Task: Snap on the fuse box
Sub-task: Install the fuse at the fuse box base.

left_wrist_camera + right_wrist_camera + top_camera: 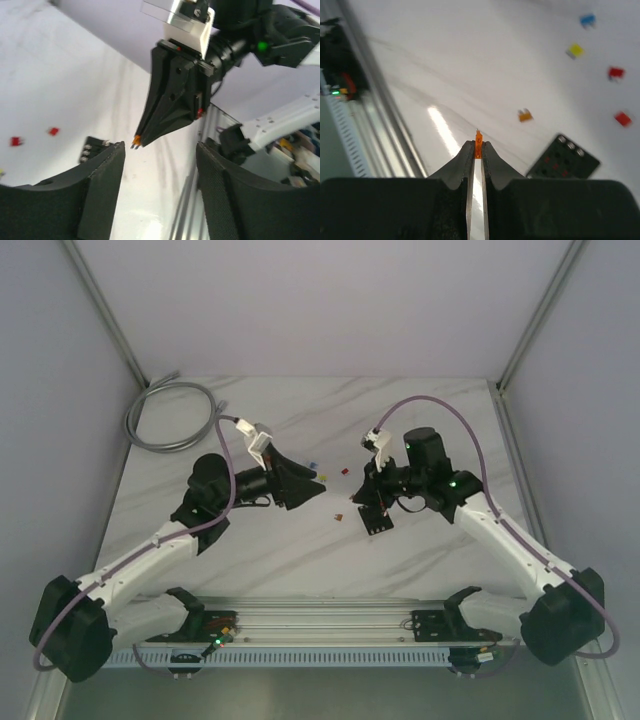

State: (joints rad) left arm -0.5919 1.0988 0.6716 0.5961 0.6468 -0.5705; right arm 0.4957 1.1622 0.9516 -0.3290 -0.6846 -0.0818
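Observation:
The fuse box (377, 522) is a small flat black square lying on the marble table; it also shows in the right wrist view (563, 160) and the left wrist view (93, 148). My right gripper (366, 504) hangs high above the table, shut on a tiny orange fuse (478, 141) that sticks out past the fingertips (470, 152). The left wrist view shows that fuse (135, 143) pointing down, a little right of the box. My left gripper (316, 485) stands open with nothing between its fingers (107, 170), left of the right gripper.
Loose fuses lie on the table: an orange one (524, 115), a yellow one (575, 50), a blue one (587, 20) and two red ones (616, 72). A coiled grey cable (170, 416) sits at the back left. A metal rail (320, 620) runs along the near edge.

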